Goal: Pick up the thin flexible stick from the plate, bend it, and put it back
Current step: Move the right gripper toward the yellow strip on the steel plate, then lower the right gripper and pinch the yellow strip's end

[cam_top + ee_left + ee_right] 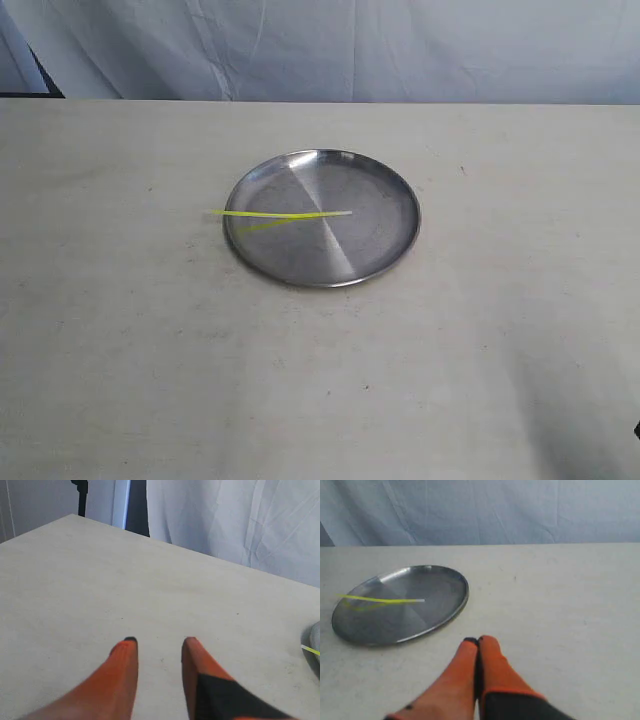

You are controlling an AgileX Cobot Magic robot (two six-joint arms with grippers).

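Observation:
The thin flexible stick (pixel 280 214) lies across the left part of the round silver plate (pixel 380 200), its yellow-green end sticking out over the left rim and its pale end near the plate's middle. Neither arm shows in the exterior view. In the left wrist view my left gripper (pixel 159 641) is open over bare table, with only the stick's tip (pixel 310 650) at the frame's edge. In the right wrist view my right gripper (pixel 478 640) is shut and empty, a short way off the plate (pixel 445 587), where the stick (pixel 380 600) rests.
The plate sits near the middle of a pale beige table (pixel 150 350). A white cloth backdrop (pixel 350 50) hangs behind the table's far edge. A dark stand (pixel 80 497) rises past the table corner in the left wrist view.

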